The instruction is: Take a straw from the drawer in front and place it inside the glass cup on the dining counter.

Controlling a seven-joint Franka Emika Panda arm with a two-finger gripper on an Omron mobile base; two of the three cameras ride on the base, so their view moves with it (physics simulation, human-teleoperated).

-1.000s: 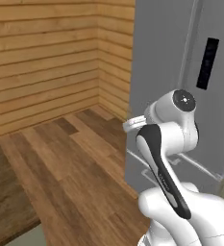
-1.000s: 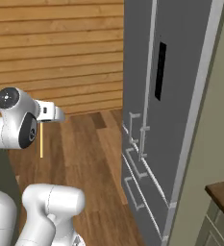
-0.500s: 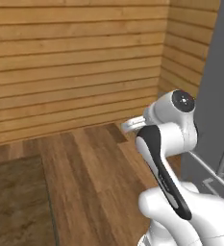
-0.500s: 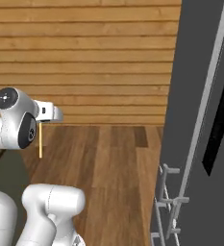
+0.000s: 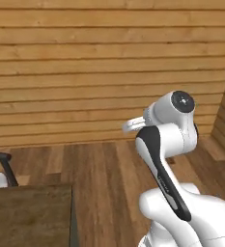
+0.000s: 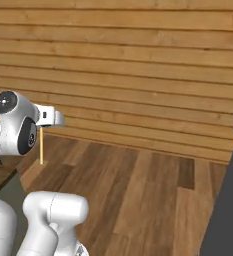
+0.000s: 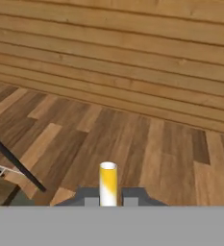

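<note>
My gripper (image 7: 108, 198) is shut on the straw (image 7: 107, 181), a thin pale-yellow stick that rises between the two dark finger tips (image 7: 90, 196) in the hand view. From the right base view the straw (image 6: 41, 148) hangs straight down below the white hand (image 6: 48, 117), above the floor. A corner of the dining counter (image 5: 29, 214), a dark brown wood slab, lies at the lower left of the left base view, left of the arm and below it. The drawer and the glass cup are out of view.
A wall of wooden planks (image 5: 99, 72) stands ahead over a wood floor (image 6: 148, 190). A dark chair (image 5: 0, 164) sits at the far left behind the counter corner; its thin legs (image 7: 10, 163) cross the hand view. A dark tall appliance edge (image 6: 228, 210) stands at the right.
The whole picture has swung: the base has turned, so the grey fridge slid off to the right and the plank wall and counter corner came in. The straw stays gripped.
</note>
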